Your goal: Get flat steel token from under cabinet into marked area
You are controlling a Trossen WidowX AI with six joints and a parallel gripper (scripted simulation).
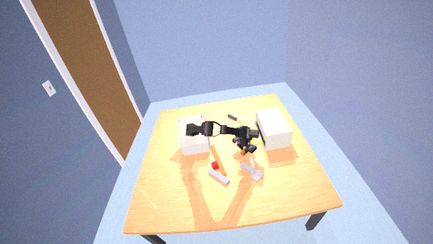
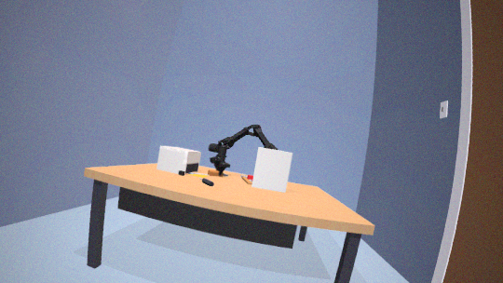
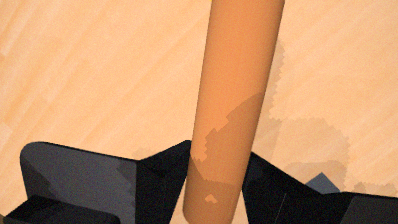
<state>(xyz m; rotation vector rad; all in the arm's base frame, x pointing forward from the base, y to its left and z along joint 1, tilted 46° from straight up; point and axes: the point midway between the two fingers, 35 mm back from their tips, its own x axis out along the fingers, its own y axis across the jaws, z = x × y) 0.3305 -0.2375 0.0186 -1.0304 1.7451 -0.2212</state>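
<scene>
My gripper (image 1: 245,151) (image 2: 221,172) (image 3: 216,151) is shut on an orange-brown round handle (image 3: 240,65) (image 2: 213,172), low over the table in front of the cabinet. The handle runs up out of the wrist view; its far end is not seen there. The white cabinet (image 1: 275,129) (image 2: 171,159) has a dark slotted lower front (image 2: 192,168) facing the arm. Part of the yellow marked area (image 1: 255,141) (image 2: 200,176) shows before it, with a pale strip (image 1: 257,142) over it, possibly the held tool's far part. I cannot make out the steel token.
A white box (image 1: 195,147) (image 2: 272,169) stands by the arm's base. A wooden stick (image 1: 217,160), red cube (image 1: 215,164), grey bar (image 1: 219,176), T-shaped grey tool (image 1: 251,171) and small pale block (image 1: 252,161) lie nearby. A dark-handled tool (image 1: 232,117) (image 2: 208,181) lies farther off.
</scene>
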